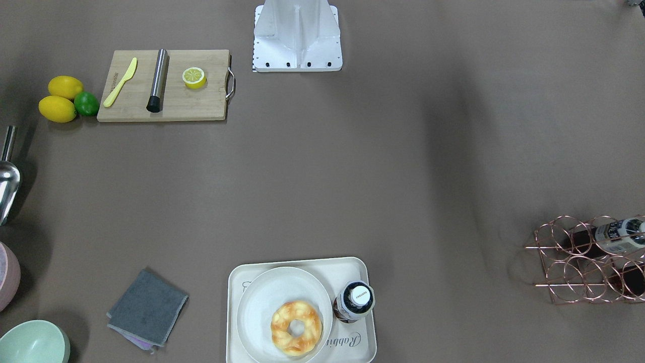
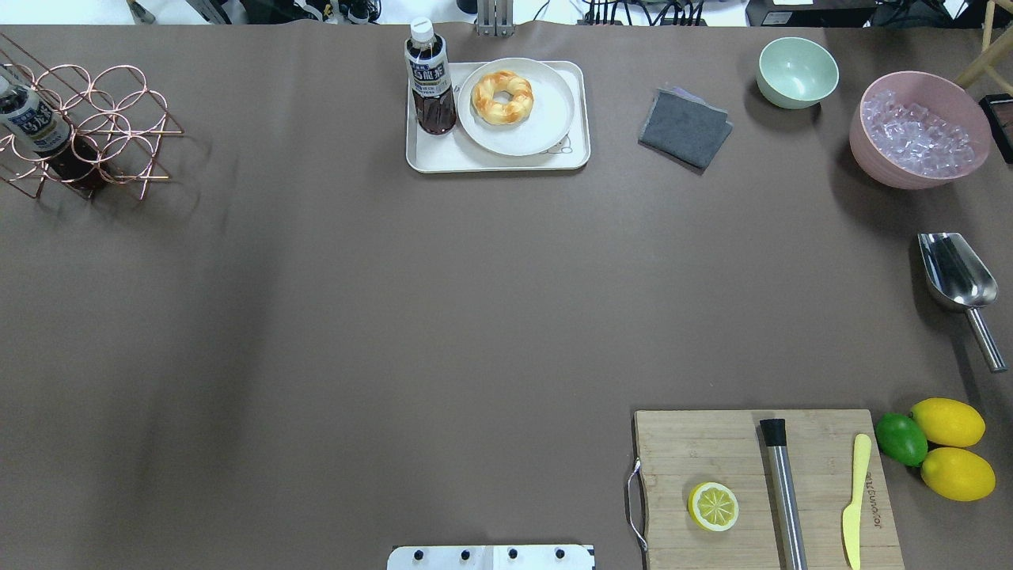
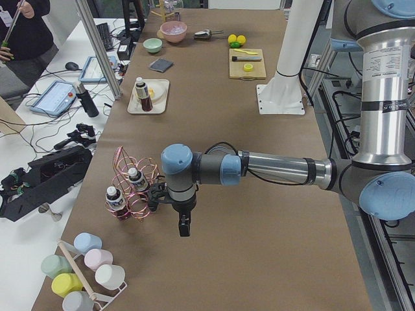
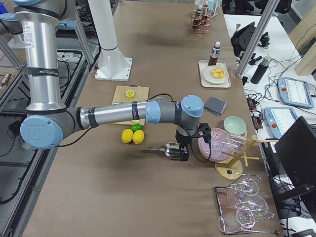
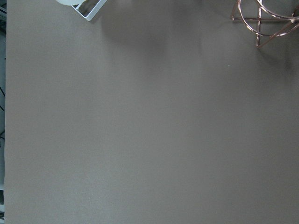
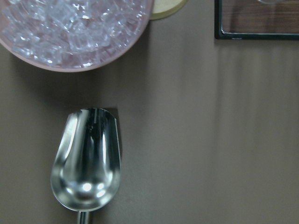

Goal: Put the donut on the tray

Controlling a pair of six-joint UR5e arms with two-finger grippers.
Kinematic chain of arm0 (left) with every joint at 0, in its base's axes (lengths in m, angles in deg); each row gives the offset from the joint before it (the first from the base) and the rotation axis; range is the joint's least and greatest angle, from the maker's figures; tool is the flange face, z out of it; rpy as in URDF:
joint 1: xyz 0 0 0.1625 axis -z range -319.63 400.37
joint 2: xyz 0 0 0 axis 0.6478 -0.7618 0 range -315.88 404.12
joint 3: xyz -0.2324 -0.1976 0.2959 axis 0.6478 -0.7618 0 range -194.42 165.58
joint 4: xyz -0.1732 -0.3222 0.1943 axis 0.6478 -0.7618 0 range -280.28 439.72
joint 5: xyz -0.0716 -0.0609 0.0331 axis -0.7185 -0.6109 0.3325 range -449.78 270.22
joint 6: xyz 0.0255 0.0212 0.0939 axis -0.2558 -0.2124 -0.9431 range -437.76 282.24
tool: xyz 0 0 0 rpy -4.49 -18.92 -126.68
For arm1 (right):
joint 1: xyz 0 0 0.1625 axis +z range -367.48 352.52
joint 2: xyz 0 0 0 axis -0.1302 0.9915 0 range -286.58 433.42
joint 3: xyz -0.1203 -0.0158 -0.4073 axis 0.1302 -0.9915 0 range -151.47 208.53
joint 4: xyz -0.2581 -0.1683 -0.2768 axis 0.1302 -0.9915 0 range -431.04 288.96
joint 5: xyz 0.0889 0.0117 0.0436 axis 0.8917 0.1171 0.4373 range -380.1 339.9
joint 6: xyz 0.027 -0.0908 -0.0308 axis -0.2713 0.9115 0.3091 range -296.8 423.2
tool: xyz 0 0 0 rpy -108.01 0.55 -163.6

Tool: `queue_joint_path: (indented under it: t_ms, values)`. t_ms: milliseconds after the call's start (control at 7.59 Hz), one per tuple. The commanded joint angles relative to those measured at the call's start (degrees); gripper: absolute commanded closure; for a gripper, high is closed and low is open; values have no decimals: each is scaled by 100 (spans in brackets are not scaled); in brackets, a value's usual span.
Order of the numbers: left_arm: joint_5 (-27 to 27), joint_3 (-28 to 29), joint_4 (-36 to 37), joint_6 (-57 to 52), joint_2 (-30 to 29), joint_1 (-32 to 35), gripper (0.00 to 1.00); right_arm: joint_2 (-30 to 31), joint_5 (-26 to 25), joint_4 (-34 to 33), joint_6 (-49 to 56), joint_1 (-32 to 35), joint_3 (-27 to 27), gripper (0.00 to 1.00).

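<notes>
Donut seen on the plate, inside the tray.
The donut (image 1: 296, 328) is found resting on the plate (image 1: 257, 297), which is set on the tray (image 1: 347, 272) beside a bottle (image 1: 354, 301); the placing is judged done, unless the bare tray is meant. The left gripper (image 3: 184, 228) is held near the rack (image 3: 133, 184), the right gripper (image 4: 184, 157) over the scoop (image 4: 170, 149), both well apart from the tray. Whether either is parted or closed cannot be told.
</notes>
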State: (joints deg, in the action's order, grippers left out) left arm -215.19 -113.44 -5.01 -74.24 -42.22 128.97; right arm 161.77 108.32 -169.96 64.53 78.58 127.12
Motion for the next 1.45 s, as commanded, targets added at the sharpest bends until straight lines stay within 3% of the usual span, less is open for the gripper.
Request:
queue_joint_path:
  t_ms: [0,1318]
  values:
    - [8,15,0,0,-57,-9,2,-11,-46,-356,447,340,-426,0]
    - [52,-38,-35,0,-49,0,2,15,104,-347,386,534,-570,0]
